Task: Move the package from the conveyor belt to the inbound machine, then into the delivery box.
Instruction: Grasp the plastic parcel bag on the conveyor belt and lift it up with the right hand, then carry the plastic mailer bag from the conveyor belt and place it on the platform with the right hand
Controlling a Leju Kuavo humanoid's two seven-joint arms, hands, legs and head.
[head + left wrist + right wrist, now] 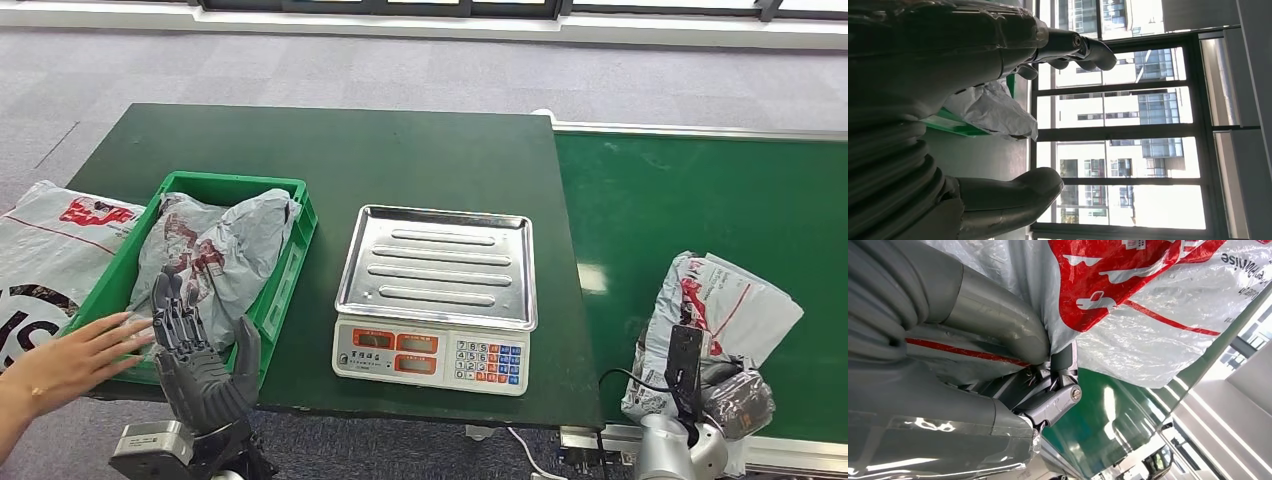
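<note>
A white and grey plastic package [735,300] with red print lies on the green conveyor belt [700,190] at its near edge. My right hand [742,402] sits on the package's near end. In the right wrist view its thumb and fingers [1048,400] pinch a fold of that package [1148,305]. The scale, with a bare steel tray [437,265], stands mid-table. At the left, a green box [287,268] holds a crumpled grey package [225,250]. In front of the box my left hand [197,355] is raised, fingers spread, holding nothing [948,65].
A person's hand [75,358] rests at the green box's near left corner, close to my left hand. A large white printed bag [45,250] lies left of the box. The dark green table [330,150] is bare behind the scale.
</note>
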